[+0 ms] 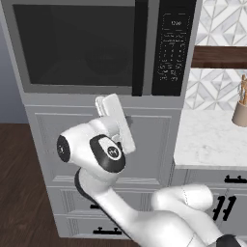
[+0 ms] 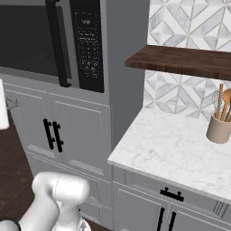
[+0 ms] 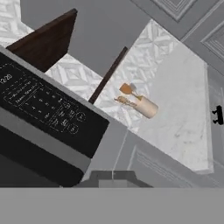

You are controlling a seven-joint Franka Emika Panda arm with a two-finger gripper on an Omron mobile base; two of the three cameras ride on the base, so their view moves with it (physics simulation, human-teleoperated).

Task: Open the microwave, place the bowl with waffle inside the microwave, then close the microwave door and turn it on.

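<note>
The microwave (image 1: 96, 48) is built in above grey-white cabinet doors. Its door (image 1: 72, 43), a dark glass window with a long black vertical bar handle (image 1: 140, 48), is closed. The black keypad strip (image 1: 173, 46) runs down its right side, and the keypad (image 3: 43, 105) also lies close in the hand view. My gripper (image 1: 107, 100) points right just below the microwave's lower edge, under the handle. Its fingertips (image 3: 112, 176) are pressed together, shut on nothing. The bowl and the waffle are out of view.
A marble counter (image 2: 171, 144) lies to the right of the microwave column, with a tan utensil pot (image 2: 219, 128) at its back right. A dark wooden shelf (image 2: 180, 61) hangs above it. Cabinet doors with black handles (image 2: 52, 133) stand below the microwave.
</note>
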